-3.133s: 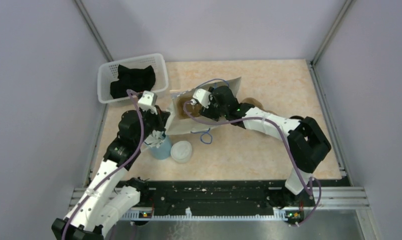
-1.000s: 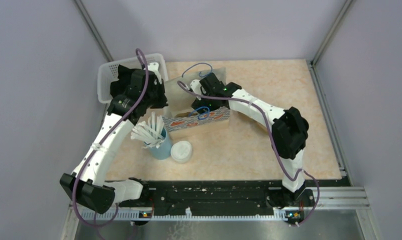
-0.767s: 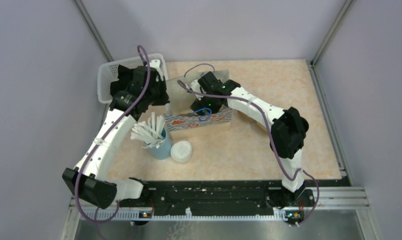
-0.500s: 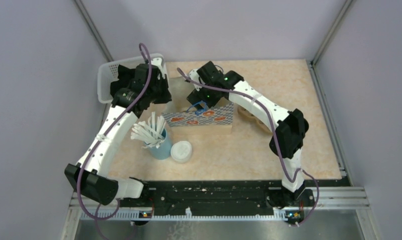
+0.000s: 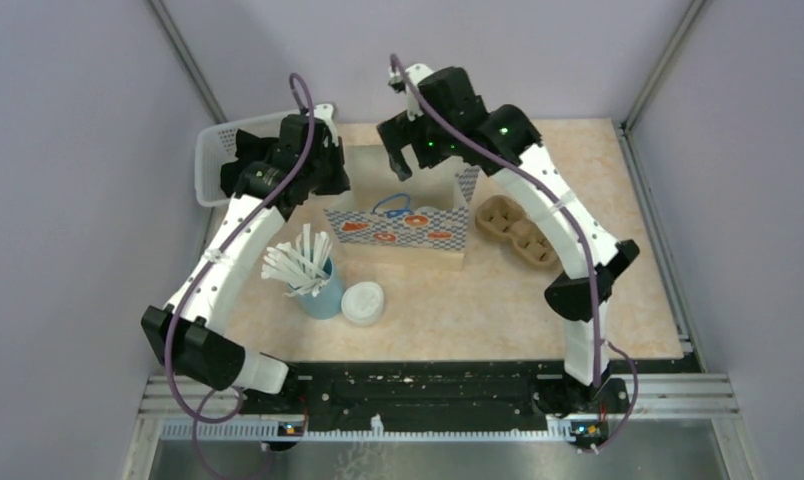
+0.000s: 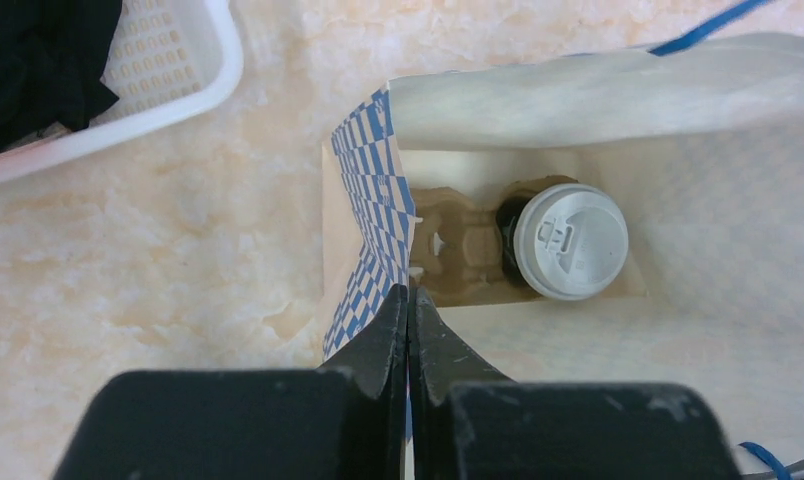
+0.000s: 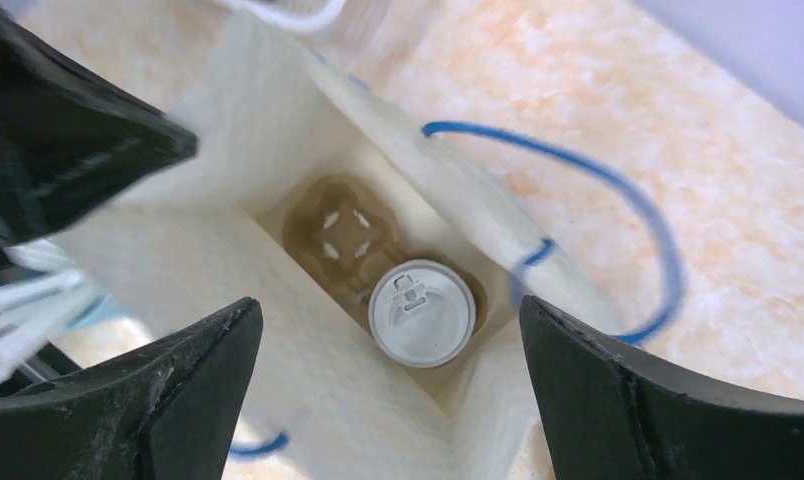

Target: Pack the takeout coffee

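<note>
The takeout coffee (image 6: 570,240), a dark cup with a greyish-white lid, stands in a brown pulp carrier (image 6: 456,255) at the bottom of an upright paper bag (image 5: 398,228) with a blue check pattern. It also shows in the right wrist view (image 7: 421,312). My left gripper (image 6: 408,300) is shut on the bag's left top edge (image 6: 373,235) and holds it. My right gripper (image 7: 388,303) is wide open and empty, high above the bag's mouth, straight over the cup. In the top view it hangs over the bag's far rim (image 5: 406,155).
A blue cup of white straws (image 5: 313,280) and a loose white lid (image 5: 363,302) stand in front of the bag. A second brown carrier (image 5: 518,228) lies to its right. A white basket (image 5: 210,160) with black cloth sits far left. Blue bag handles (image 7: 618,220) hang loose.
The bag still stands upright with its mouth open. My right gripper rose clear of it and opened. My left gripper kept hold of the bag's left edge.
</note>
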Available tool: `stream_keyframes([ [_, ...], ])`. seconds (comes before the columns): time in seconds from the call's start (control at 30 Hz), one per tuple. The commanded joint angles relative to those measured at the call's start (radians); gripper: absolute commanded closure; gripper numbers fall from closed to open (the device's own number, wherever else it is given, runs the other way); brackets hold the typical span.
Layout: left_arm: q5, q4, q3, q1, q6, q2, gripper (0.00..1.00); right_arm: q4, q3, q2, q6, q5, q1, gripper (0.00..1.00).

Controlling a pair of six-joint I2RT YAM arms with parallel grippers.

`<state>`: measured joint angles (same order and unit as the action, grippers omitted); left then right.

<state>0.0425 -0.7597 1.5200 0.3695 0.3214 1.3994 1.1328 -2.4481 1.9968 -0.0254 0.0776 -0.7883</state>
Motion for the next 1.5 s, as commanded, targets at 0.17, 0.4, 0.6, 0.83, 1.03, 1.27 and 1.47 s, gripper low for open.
stream_keyframes([
  [0.17, 0.002, 0.026, 0.153, 0.002, -0.07, 0.076, 0.82, -0.167, 0.116, -0.377, -0.181, 0.177, -0.007, 0.01],
  [0.4, 0.009, -0.201, 0.243, 0.0, -0.017, -0.017, 0.33, -0.247, 0.344, -0.607, -0.199, 0.149, -0.007, 0.01],
  [0.6, 0.147, -0.377, 0.157, 0.0, 0.05, -0.193, 0.23, -0.327, 0.574, -0.791, -0.2, 0.159, -0.008, 0.01],
  [0.83, 0.267, -0.587, 0.047, -0.001, 0.297, -0.301, 0.32, -0.29, 0.616, -0.843, -0.201, 0.134, -0.008, 0.01],
  [1.03, 0.278, -0.524, -0.157, -0.001, 0.436, -0.391, 0.42, -0.305, 0.653, -0.89, -0.194, 0.11, -0.008, 0.01],
  [1.27, 0.341, -0.352, -0.244, -0.001, 0.451, -0.354, 0.47, -0.292, 0.668, -0.919, -0.196, 0.108, -0.007, 0.01],
  [1.47, 0.399, -0.296, -0.272, -0.007, 0.396, -0.294, 0.49, -0.272, 0.667, -0.943, -0.208, 0.125, -0.008, 0.01],
])
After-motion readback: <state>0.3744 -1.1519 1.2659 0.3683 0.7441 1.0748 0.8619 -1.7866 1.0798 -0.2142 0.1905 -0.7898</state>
